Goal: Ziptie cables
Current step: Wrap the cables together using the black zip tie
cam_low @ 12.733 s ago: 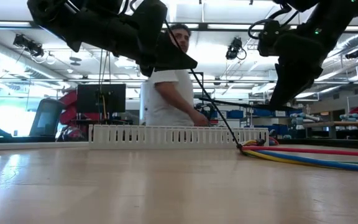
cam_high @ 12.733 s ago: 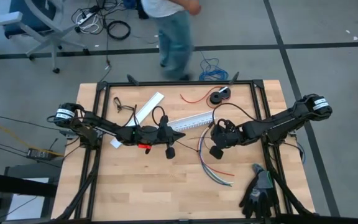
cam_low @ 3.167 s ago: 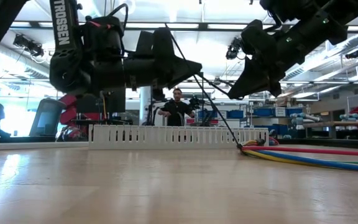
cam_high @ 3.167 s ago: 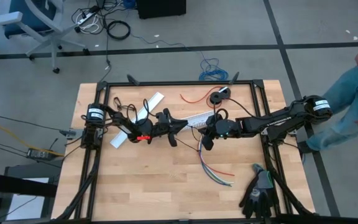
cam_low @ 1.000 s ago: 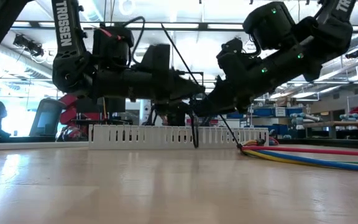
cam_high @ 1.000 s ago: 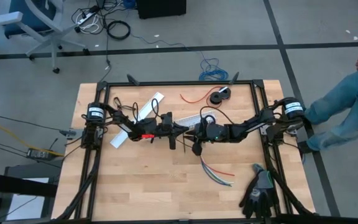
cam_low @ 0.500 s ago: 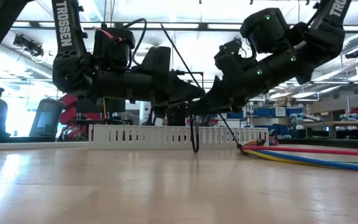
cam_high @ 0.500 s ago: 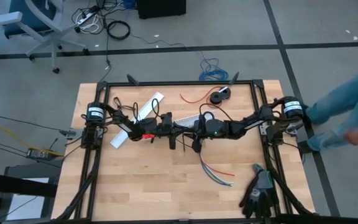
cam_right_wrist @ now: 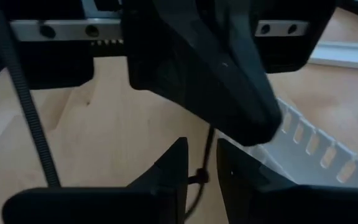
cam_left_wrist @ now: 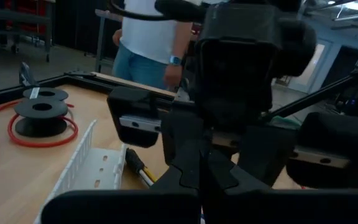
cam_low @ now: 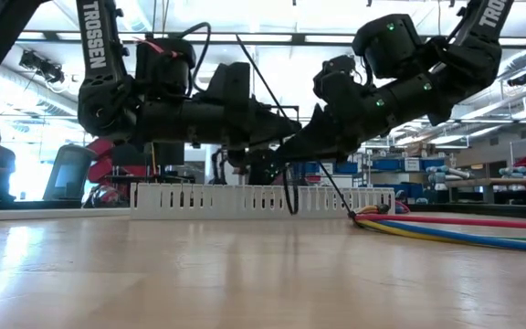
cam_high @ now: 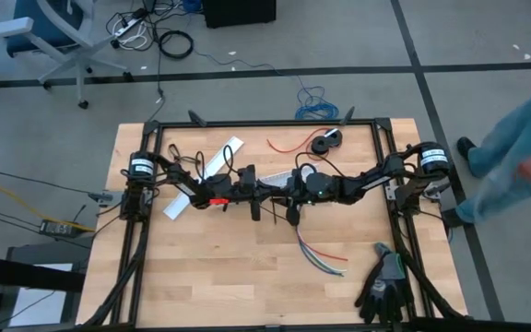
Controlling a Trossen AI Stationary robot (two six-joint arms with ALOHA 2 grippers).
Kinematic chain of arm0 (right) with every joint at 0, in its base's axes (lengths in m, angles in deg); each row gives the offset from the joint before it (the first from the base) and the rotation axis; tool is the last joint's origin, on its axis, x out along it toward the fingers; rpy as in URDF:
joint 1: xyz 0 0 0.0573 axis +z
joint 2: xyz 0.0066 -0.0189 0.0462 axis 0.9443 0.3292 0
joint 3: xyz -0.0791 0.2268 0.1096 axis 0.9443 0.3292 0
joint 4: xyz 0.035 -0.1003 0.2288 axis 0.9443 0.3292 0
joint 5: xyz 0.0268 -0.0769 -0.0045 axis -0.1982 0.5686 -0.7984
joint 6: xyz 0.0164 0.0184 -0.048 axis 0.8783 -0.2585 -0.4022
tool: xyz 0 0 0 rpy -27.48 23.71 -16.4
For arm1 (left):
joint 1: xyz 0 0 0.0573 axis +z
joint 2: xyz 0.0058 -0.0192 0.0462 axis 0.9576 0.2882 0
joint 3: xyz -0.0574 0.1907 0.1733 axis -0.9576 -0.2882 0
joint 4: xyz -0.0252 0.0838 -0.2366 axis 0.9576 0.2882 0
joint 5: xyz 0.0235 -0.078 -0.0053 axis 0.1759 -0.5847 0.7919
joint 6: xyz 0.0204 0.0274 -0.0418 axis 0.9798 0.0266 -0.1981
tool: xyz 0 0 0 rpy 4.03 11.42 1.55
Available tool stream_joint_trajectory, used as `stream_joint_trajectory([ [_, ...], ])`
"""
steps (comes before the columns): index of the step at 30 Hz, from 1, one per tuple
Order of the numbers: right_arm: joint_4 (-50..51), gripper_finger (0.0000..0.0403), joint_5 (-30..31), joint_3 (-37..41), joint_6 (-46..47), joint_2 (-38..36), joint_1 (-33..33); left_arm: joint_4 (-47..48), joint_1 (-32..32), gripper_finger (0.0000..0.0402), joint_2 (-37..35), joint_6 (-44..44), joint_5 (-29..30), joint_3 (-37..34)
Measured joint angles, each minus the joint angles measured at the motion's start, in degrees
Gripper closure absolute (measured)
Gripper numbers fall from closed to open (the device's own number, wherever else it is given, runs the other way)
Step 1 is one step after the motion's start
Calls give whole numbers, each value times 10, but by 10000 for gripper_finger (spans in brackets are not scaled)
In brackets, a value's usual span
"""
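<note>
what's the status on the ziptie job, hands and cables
Left hand shut, raised mid-table. Right hand nose to nose with it, closing on a thin black strip. Cables loose on the table. White slotted duct close behind.

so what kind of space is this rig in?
Likely a robotics lab or workshop: a wooden-topped table in a black metal frame, grey floor with a blue office chair and loose cabling, shelving and monitors behind.
</note>
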Motion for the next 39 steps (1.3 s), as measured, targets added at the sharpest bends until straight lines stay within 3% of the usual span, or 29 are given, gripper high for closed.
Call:
stream_joint_trajectory([
  [7, 0, 397, 0, 0, -21, 0, -2, -2, 0, 401, 0, 0, 1, 11],
  [13, 6, 402, 38, 0, -19, 0, -1, -2, 0, 382, 0, 5, 2, 8],
  [25, -4, 403, 41, 0, -12, 0, 0, -58, 1, 336, 1, -9, 4, -37],
  [39, -10, 403, 26, 0, -3, 0, 0, -24, 0, 348, 1, 4, 4, -24],
])
